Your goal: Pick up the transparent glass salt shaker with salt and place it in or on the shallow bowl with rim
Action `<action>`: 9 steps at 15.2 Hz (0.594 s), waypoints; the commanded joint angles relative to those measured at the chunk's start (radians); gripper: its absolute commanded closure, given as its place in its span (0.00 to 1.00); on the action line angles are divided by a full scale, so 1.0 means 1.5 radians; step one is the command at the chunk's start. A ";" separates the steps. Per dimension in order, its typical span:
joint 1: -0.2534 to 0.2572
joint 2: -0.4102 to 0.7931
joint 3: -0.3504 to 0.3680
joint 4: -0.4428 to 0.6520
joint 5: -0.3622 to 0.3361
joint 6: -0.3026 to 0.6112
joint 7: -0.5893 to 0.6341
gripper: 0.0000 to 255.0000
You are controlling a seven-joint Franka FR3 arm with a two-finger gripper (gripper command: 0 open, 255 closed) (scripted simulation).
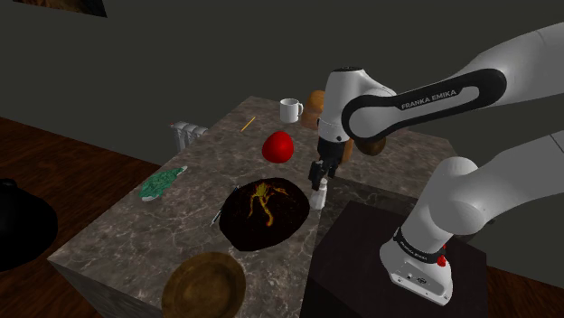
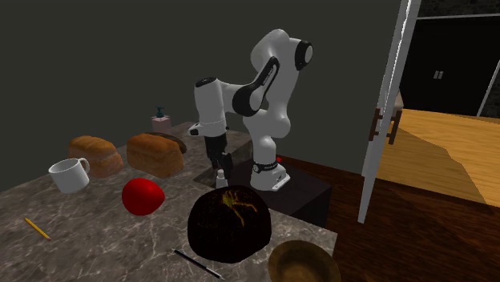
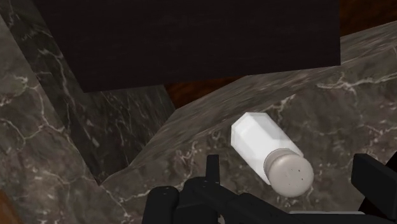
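The salt shaker (image 1: pixel 318 196) (image 2: pixel 219 177) (image 3: pixel 266 150) is a small pale faceted bottle with a grey perforated cap. It stands at the marble table's edge nearest the stand, beside a big dark round lump (image 1: pixel 265 212) with a yellow pattern. My black gripper (image 1: pixel 318 177) (image 2: pixel 216 157) (image 3: pixel 294 177) hangs right over the shaker, open. In the wrist view the fingers (image 3: pixel 213 170) stand wide apart on either side of the cap without touching it. The shallow brown bowl with rim (image 1: pixel 204 285) (image 2: pixel 303 263) sits at the table's near corner, in front of the dark lump.
A red round object (image 1: pixel 278 146), a white mug (image 1: pixel 290 110), two bread loaves (image 2: pixel 157 152), a pencil (image 1: pixel 248 123), a green item (image 1: pixel 163 182) and a pen (image 2: pixel 196 263) lie on the table (image 1: pixel 117 239). The dark stand box (image 1: pixel 398 262) adjoins the edge by the shaker.
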 commanded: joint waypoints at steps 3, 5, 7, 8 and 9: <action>0.000 0.000 0.000 0.000 0.000 0.001 0.000 0.00; 0.000 0.000 0.000 0.000 0.000 0.001 0.000 1.00; 0.000 0.000 0.000 0.000 0.000 0.001 0.000 1.00; 0.000 0.000 0.000 0.000 0.000 0.000 0.000 1.00; 0.000 0.000 0.000 0.000 0.000 0.000 0.000 1.00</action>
